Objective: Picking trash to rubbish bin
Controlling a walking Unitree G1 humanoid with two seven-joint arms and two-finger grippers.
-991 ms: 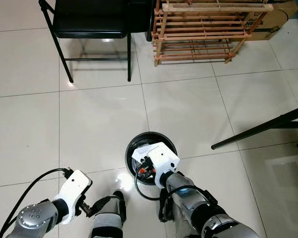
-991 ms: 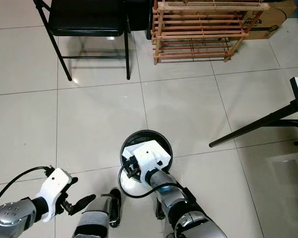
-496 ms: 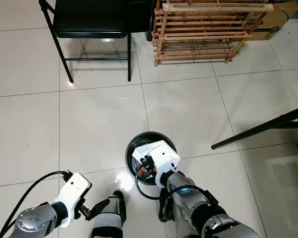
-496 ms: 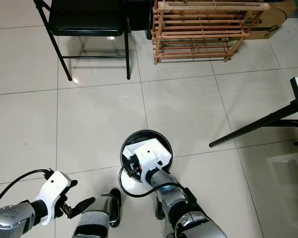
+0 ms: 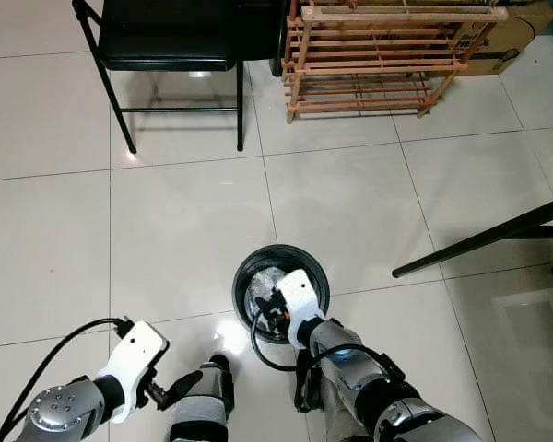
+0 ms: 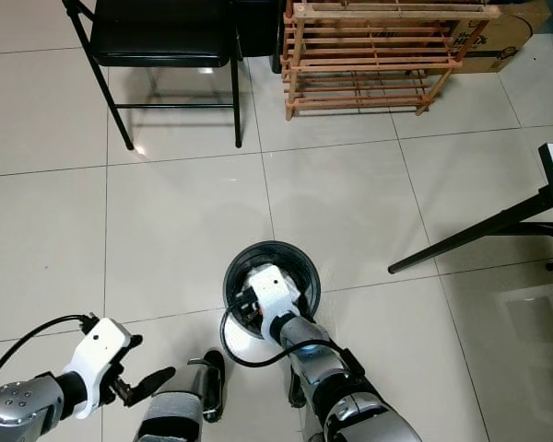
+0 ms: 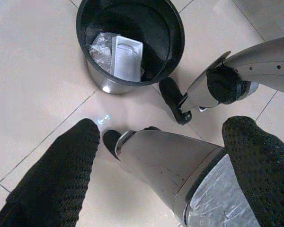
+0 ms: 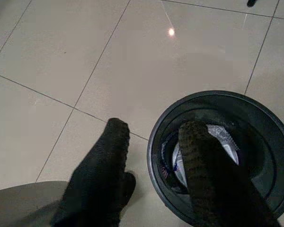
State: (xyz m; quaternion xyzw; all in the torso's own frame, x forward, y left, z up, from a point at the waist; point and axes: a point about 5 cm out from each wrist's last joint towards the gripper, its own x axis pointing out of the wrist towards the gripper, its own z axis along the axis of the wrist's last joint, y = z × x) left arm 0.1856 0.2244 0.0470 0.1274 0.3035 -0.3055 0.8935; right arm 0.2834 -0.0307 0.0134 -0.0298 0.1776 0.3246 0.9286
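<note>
The rubbish bin (image 5: 281,291) is the landmark: a round black bin with a metal base, standing on the glossy tiled floor (image 5: 166,230) just in front of the robot's feet. The trash (image 7: 125,57), a flat pale packet beside crinkled silvery foil, lies inside it.

The right gripper (image 8: 154,156) hangs directly over the bin's near rim, its textured black fingers spread with nothing between them, one finger above the opening and one outside the rim. The left gripper (image 7: 161,156) sits low and to the left of the bin, near the left foot, fingers wide apart and bare.

So the drop looks done; the right arm is the nearer one.

Beyond the bin stand a black chair (image 5: 166,46) and a wooden slatted rack (image 5: 387,55).
</note>
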